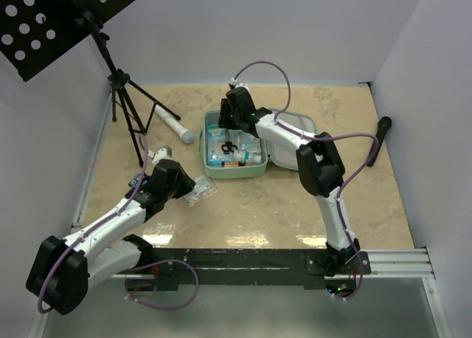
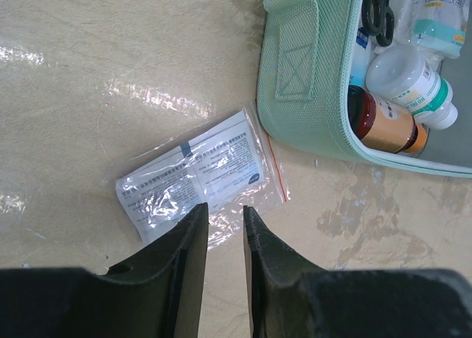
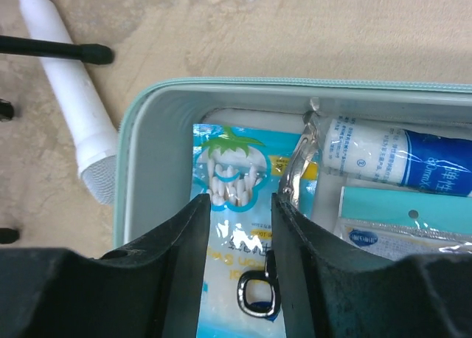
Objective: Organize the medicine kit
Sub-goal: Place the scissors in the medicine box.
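The mint-green medicine kit (image 1: 254, 173) lies open mid-table, filled with packets and bottles. My right gripper (image 3: 240, 201) hangs open inside its left half, above a blue cotton-swab packet (image 3: 236, 168). Black-handled scissors (image 3: 295, 168) lie on that packet, their blades beside the right finger and touching neither pad that I can see. My left gripper (image 2: 223, 216) stands open a narrow way just short of a clear zip bag of white sachets (image 2: 195, 179), which lies flat on the table left of the kit's wall (image 2: 302, 72). Nothing is between its fingers.
A white-and-grey cylinder (image 1: 175, 124) lies left of the kit, beside the tripod legs (image 1: 125, 109) of a black music stand. A black stick-like object (image 1: 378, 139) lies at the right wall. A white bottle (image 2: 409, 83) and a brown bottle (image 2: 383, 120) fill the kit's near corner.
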Robot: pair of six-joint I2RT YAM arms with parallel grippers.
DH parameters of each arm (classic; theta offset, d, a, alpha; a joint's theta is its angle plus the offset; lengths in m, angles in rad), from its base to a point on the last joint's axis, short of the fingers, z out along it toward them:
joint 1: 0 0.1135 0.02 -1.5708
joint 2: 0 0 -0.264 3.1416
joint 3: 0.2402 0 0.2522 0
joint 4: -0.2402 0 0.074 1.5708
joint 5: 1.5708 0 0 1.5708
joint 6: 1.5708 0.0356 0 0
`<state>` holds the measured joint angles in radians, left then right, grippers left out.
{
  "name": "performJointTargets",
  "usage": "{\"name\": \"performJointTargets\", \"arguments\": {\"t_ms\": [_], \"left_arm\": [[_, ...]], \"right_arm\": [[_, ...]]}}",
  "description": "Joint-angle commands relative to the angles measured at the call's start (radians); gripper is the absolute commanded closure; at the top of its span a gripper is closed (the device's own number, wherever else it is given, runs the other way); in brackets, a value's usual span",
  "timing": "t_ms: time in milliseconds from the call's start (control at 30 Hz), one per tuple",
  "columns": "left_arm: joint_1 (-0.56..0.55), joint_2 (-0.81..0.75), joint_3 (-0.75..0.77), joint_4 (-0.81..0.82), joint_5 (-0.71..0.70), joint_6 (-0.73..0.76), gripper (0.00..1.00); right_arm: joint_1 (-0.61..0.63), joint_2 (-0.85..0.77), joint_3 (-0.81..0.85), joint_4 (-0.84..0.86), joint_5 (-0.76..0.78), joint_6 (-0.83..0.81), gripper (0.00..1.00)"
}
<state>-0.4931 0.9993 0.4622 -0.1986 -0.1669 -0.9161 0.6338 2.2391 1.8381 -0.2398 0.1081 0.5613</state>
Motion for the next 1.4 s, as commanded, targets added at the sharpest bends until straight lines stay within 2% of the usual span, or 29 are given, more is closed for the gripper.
{"name": "performJointTargets", "arguments": {"t_ms": [0, 200, 333, 500, 533, 567, 633, 700, 767, 900, 1067, 1200, 1367], "left_arm": [[0.007, -0.021, 0.029, 0.033, -0.002, 0.028, 0.70], [0.010, -0.022, 0.041, 0.044, -0.005, 0.029, 0.70], [0.019, -0.028, 0.085, 0.016, -0.023, 0.054, 0.69], [0.031, -0.005, 0.121, 0.076, 0.016, 0.114, 0.63], [0.036, 0.004, 0.125, 0.096, 0.032, 0.120, 0.61], [0.037, 0.012, 0.131, 0.111, 0.039, 0.115, 0.46], [0.042, 0.024, 0.141, 0.134, 0.046, 0.109, 0.31], [0.045, 0.032, 0.148, 0.156, 0.037, 0.115, 0.20], [0.050, 0.050, 0.162, 0.172, 0.018, 0.131, 0.16], [0.053, 0.137, 0.217, 0.182, 0.013, 0.190, 0.18], [0.056, 0.237, 0.289, 0.128, 0.085, 0.215, 0.24], [0.057, 0.176, 0.213, 0.177, 0.122, 0.181, 0.27], [0.057, 0.050, 0.129, 0.038, 0.006, 0.090, 0.26]], "right_arm": [[0.001, -0.124, -0.013, 0.019, 0.008, -0.001, 0.57], [0.000, -0.278, -0.081, 0.011, 0.065, -0.037, 0.57], [-0.003, -0.433, -0.244, 0.020, 0.169, -0.072, 0.55], [-0.031, -0.628, -0.506, 0.072, 0.190, -0.040, 0.53], [-0.039, -0.666, -0.543, 0.080, 0.185, -0.031, 0.53], [-0.048, -0.699, -0.584, 0.089, 0.179, -0.020, 0.52], [-0.069, -0.766, -0.649, 0.097, 0.166, -0.003, 0.51], [-0.095, -0.829, -0.703, 0.097, 0.170, 0.017, 0.50], [-0.132, -0.874, -0.752, 0.097, 0.151, 0.040, 0.49], [-0.213, -0.950, -0.839, 0.114, 0.082, 0.074, 0.49], [-0.215, -1.030, -0.892, 0.103, 0.041, 0.032, 0.52], [-0.189, -1.114, -0.974, 0.128, -0.013, 0.008, 0.53], [-0.062, -1.176, -1.050, 0.140, 0.019, 0.018, 0.53]]}}
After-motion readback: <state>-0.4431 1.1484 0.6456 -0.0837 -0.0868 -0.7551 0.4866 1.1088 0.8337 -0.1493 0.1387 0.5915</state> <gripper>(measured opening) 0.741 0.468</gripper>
